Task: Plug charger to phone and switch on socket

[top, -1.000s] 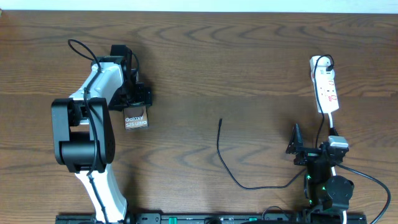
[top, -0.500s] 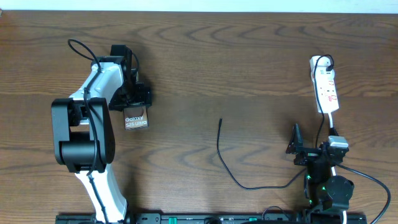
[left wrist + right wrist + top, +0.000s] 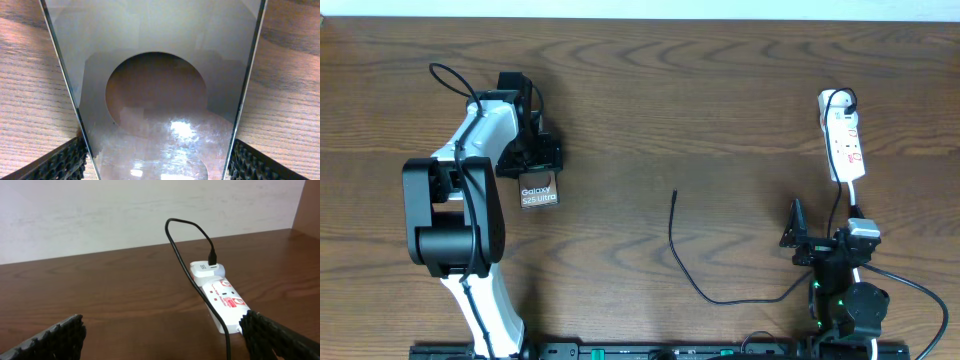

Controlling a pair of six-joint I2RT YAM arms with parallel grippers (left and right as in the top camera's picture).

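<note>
**On the table's left half: phone being secured for plugging**

- Left gripper (image 3: 536, 165): fingers set wide, astride the phone (image 3: 540, 193). In the wrist view, pads (image 3: 57, 162) sit at its two long edges. Whether they press or merely flank it cannot be told.
- Phone: flat on the table (image 3: 720, 80), left of middle, lettering up, its near end clear of the gripper.
- Advice for this step: close squarely on both long edges and leave the exposed end uncovered for the connector. An uneven squeeze would likely skew the slab.
- Charger cable (image 3: 685, 265): loose, its connector tip (image 3: 674, 194) mid-table and well apart from the phone. Bare wood lies between them, giving ample room.
- Right gripper (image 3: 160, 332): fingers released, nothing between them, close to the near edge on the right.
- Power strip (image 3: 843, 140): by the far right corner, the cable's other end seated in a white adapter (image 3: 205, 270). The lead runs beside the right arm, a probable snag.
</note>
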